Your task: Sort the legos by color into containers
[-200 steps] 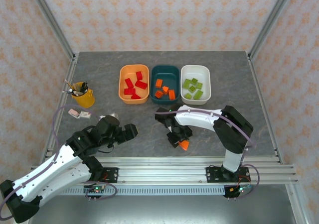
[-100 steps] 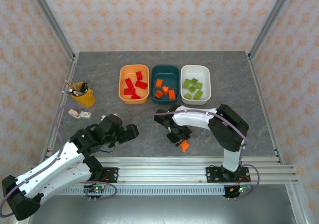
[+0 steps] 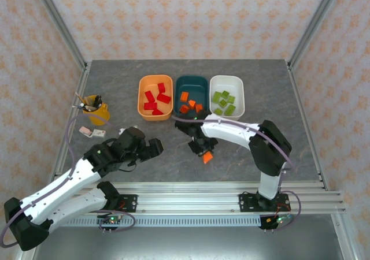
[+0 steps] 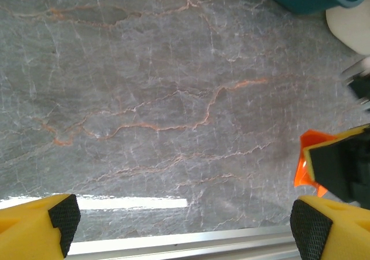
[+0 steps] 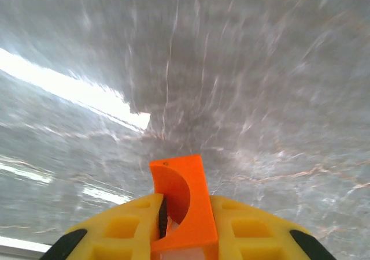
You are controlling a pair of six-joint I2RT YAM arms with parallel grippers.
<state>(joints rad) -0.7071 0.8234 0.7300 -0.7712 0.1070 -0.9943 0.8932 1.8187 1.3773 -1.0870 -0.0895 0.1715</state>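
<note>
right hand (image 3: 202, 151) clamped on an orange lego (image 3: 207, 158) over the tabletop (image 3: 260, 86), near the teal tub (image 3: 191, 78). left hand (image 3: 152, 150) wide open, empty. grip's only on one end imo, brick could twist out w/ a fast swing

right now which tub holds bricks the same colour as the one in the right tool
The dark teal middle tub: its bricks are orange like the brick the right tool holds. The light orange tub has red, the white tub green.
</note>
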